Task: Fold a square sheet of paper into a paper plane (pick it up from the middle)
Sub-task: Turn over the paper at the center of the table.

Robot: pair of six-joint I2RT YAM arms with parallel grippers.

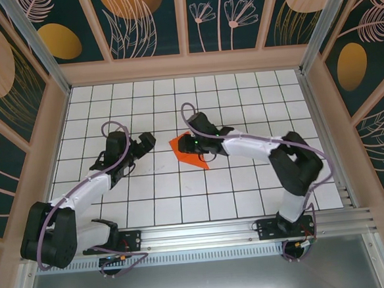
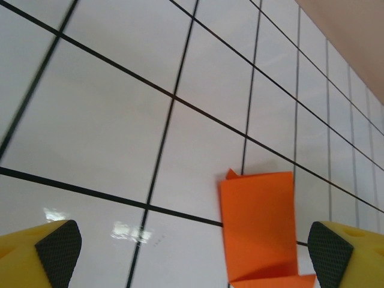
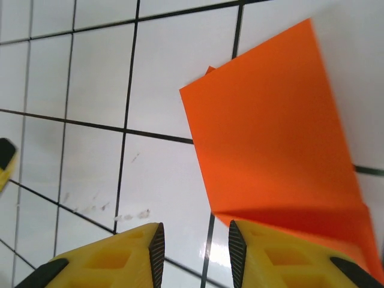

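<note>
Nearest the lens, the yellow-fingered right gripper (image 3: 195,240) hangs with jaws narrowly apart, gripping nothing, at the edge of the folded bright orange sheet of paper (image 3: 276,132) lying mid-table on white grid tiles (image 3: 78,90), the left gripper (image 2: 193,255) gaping wide nearby.

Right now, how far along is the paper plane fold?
Early stage. Done: the square sheet of paper looks folded into a rectangle, with what seems a narrow flap at one end. In hand: the right gripper hovers at that flap end, jaws slightly apart with nothing between them; the left gripper hangs wide open nearby. Left: the pointed nose, wings and centre ridge; no dart shape yet.
</note>
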